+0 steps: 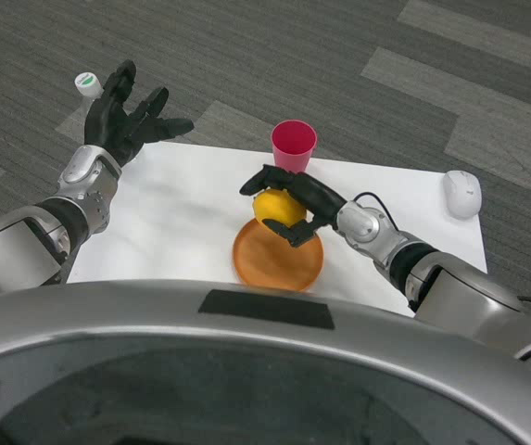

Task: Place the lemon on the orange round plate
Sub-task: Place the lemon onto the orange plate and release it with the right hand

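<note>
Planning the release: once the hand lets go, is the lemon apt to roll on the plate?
The lemon looks rounded and smooth, so it could roll. The orange plate seems shallow, so its rim may stop it. The right hand grips it without visible denting, suggesting firmness.

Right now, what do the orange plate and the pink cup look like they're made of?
Orange plate: probably plastic, with a uniform colour and a soft sheen along its rim. Pink cup: likely plastic too, matte, thin-walled and evenly coloured. Neither can be confirmed by sight alone.
</note>
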### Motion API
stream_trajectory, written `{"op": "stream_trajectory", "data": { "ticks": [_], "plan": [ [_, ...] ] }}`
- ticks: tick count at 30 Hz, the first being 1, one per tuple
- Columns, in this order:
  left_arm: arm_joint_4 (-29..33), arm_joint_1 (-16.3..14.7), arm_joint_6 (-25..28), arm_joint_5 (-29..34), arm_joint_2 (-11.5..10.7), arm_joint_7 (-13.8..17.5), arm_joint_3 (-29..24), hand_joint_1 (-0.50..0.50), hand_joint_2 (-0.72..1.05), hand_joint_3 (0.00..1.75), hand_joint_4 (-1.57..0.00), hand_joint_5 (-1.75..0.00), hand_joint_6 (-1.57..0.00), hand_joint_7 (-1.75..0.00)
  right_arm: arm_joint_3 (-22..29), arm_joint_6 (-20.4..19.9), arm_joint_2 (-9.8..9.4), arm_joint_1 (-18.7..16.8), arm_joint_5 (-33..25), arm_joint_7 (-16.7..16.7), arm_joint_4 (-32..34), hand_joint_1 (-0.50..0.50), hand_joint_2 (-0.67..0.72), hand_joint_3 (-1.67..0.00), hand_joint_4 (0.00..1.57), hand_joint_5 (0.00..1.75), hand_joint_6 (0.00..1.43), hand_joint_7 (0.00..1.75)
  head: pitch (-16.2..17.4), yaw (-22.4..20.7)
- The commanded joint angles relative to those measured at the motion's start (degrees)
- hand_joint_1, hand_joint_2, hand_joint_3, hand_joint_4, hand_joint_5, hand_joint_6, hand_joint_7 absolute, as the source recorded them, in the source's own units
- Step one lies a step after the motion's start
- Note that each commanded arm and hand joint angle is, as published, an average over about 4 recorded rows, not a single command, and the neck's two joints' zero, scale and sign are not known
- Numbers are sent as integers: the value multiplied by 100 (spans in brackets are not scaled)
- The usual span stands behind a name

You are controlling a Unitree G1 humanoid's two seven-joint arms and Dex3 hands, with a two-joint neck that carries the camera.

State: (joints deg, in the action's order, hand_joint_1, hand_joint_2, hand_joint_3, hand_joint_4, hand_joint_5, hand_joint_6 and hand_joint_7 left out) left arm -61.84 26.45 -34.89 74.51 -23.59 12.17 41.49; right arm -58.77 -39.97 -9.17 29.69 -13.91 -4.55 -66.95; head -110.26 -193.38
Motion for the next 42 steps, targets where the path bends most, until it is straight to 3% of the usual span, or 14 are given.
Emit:
{"op": "stream_trajectory", "data": {
  "ticks": [1,2,4,6,9,13,19,24,27,30,32,34,38,42],
  "plan": [
    [41,0,31,16,-111,1,30,50,96,4,-4,0,0,0,-170,56,-63,72,-50,-6,-24,-40,-60,-139,36,165,21,103,16,47],
    [41,5,37,18,-111,-1,33,50,96,4,-4,0,0,0,-201,58,-65,72,-50,-4,-26,-39,-60,-137,36,165,21,106,20,58],
    [38,22,46,24,-111,-4,46,50,98,4,-4,0,0,0,-276,80,-78,79,-53,-4,-57,-27,-57,-127,34,165,23,115,18,54],
    [34,66,51,42,-111,-4,85,50,100,2,-4,0,0,0,-381,137,-113,96,-57,-9,-132,-7,-51,-113,37,165,24,120,48,69],
    [19,123,70,79,-111,-10,140,50,96,2,-4,0,0,0,-517,205,-153,129,-59,-11,-198,12,-41,-103,46,165,27,129,100,82],
    [-12,172,88,112,-111,-17,186,50,96,9,-4,0,0,0,-597,306,-155,151,-61,-20,-268,23,-38,-91,51,170,29,140,132,74],
    [-76,249,88,176,-102,-30,290,50,105,4,-4,0,0,0,-649,433,-137,173,-83,-44,-409,29,-29,-83,71,175,34,150,131,74],
    [-115,264,88,222,-87,-37,334,50,96,9,-4,0,0,0,-724,447,-137,177,-88,-64,-415,21,-29,-79,54,172,24,150,224,56],
    [-153,264,88,222,-80,-43,334,50,96,7,-4,0,0,0,-728,447,-137,177,-94,-72,-419,16,-29,-79,22,165,6,110,218,38],
    [-175,264,88,224,-63,-56,334,50,100,4,-4,0,0,0,-772,449,-144,177,-94,-72,-424,10,-29,-79,4,160,0,77,200,-2],
    [-188,264,88,229,-58,-63,334,50,103,9,-5,0,0,0,-790,453,-146,177,-94,-72,-424,7,-22,-79,0,153,0,61,193,-7],
    [-208,266,88,233,-56,-67,334,50,100,9,-7,0,0,0,-807,455,-151,182,-97,-72,-433,5,-13,-79,0,153,0,58,191,-9],
    [-225,273,88,253,-49,-76,334,50,105,7,-7,0,0,0,-823,455,-155,186,-97,-72,-457,1,-8,-79,0,155,0,49,164,-54],
    [-241,273,88,260,-49,-89,334,50,105,9,-7,0,0,0,-829,442,-155,186,-101,-70,-461,-5,-3,-69,0,145,0,38,137,-86]
  ]
}}
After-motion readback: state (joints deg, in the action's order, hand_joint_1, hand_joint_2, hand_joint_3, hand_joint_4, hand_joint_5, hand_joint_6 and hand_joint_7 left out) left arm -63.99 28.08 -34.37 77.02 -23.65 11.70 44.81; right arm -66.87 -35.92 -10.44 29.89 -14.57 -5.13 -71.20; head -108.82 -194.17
